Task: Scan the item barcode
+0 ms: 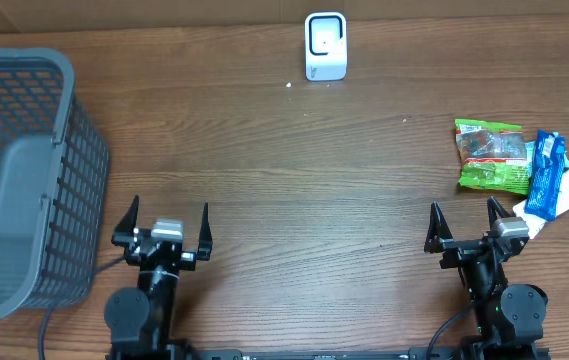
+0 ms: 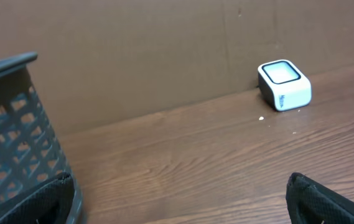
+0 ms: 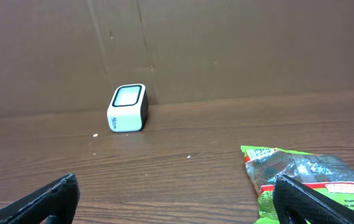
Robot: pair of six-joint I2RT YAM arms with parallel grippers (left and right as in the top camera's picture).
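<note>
Wooden table (image 1: 294, 180), both jaws released

Grey mesh basket (image 1: 79, 140) fills 9 o'clock. Left gripper (image 1: 170, 205) at 7 o'clock and right gripper (image 1: 463, 206) at 5 o'clock rest spread wide, grasping nothing. Green snack packet (image 1: 491, 155) lies at 3 o'clock, touching a blue packet (image 1: 545, 175). White scanner (image 1: 325, 45) stands at 12 o'clock

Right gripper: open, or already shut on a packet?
Open. The right gripper has its fingers spread wide in the overhead view and holds nothing; the green packet lies ahead of it.
</note>
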